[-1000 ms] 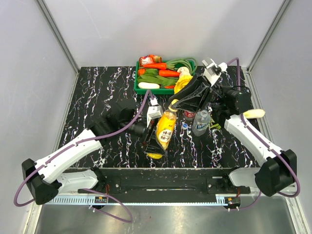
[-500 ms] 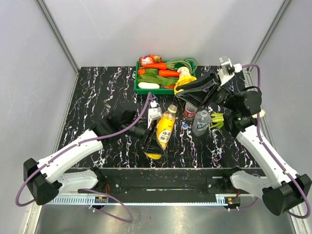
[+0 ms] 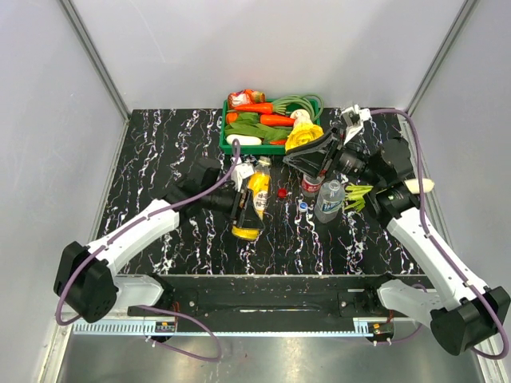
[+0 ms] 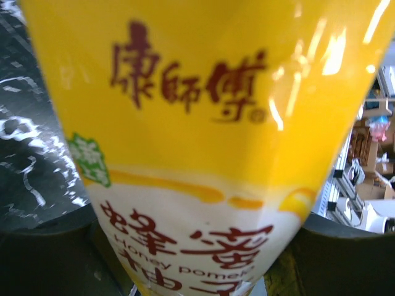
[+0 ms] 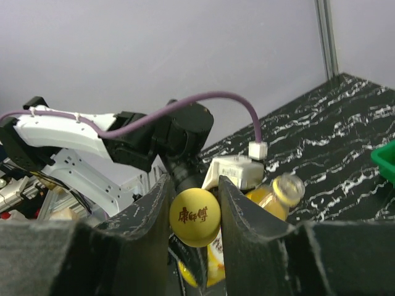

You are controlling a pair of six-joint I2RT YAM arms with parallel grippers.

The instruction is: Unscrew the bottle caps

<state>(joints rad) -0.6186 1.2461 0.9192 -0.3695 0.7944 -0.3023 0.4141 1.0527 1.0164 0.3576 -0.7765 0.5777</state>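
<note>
My left gripper (image 3: 247, 209) is shut on the orange-yellow juice bottle (image 3: 254, 199), which leans with its open neck (image 3: 262, 169) toward the back. Its label (image 4: 203, 123) fills the left wrist view, between my dark fingers (image 4: 43, 259). My right gripper (image 3: 290, 163) hovers just right of that neck, shut on the yellow cap (image 5: 195, 217); behind it shows the uncapped bottle mouth (image 5: 287, 187). A red cap (image 3: 282, 191) and a blue cap (image 3: 303, 206) lie on the table. The red-label bottle (image 3: 310, 185) and the blue-label bottle (image 3: 329, 199) stand beside them.
A green tray (image 3: 224, 140) full of vegetables sits at the back centre, close behind my right gripper. Green beans (image 3: 358, 195) lie right of the blue-label bottle. A pale vegetable (image 3: 420, 185) lies by the right wall. Dark marbled table (image 3: 160, 152) stretches to the left.
My right gripper has come off the juice bottle's top with the yellow cap in it and drawn back. The left arm has carried the bottle left and away from me.
</note>
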